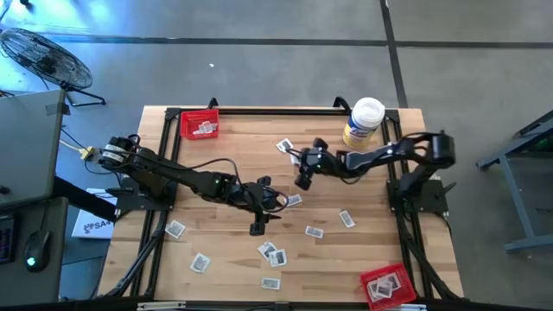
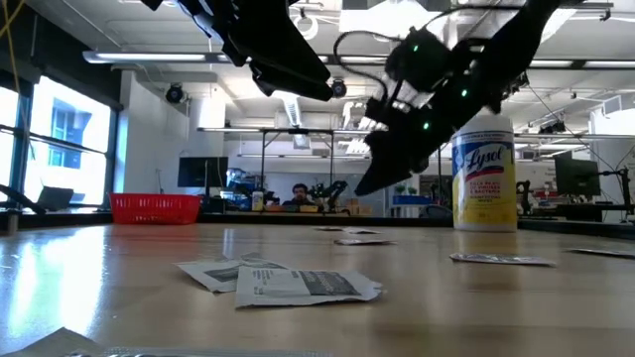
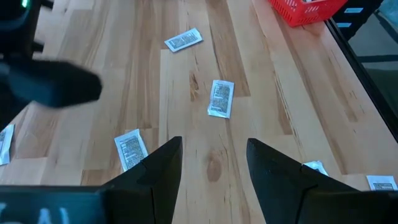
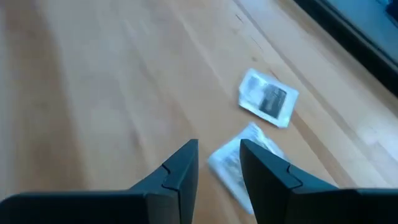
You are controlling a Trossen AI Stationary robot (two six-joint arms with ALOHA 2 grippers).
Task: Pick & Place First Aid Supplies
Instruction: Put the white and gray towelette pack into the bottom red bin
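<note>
Several small white-and-grey packets lie flat and scattered on the wooden table (image 1: 225,250), among them one at the far middle (image 1: 285,147), one at mid-table (image 1: 294,200) and a near pair (image 1: 272,253). My left gripper (image 1: 257,226) hovers open over mid-table; its wrist view (image 3: 214,168) shows three packets ahead, the closest (image 3: 130,149) beside one finger. My right gripper (image 1: 302,181) hovers open, raised above the table in the low view (image 2: 377,178). Below it lie two packets (image 4: 268,99), one (image 4: 233,162) partly behind a finger.
A red tray (image 1: 200,123) with packets stands at the far left corner, another (image 1: 386,285) at the near right corner. A white-lidded, yellow-labelled tub (image 1: 363,121) stands at the far right. The two grippers hover close together at mid-table.
</note>
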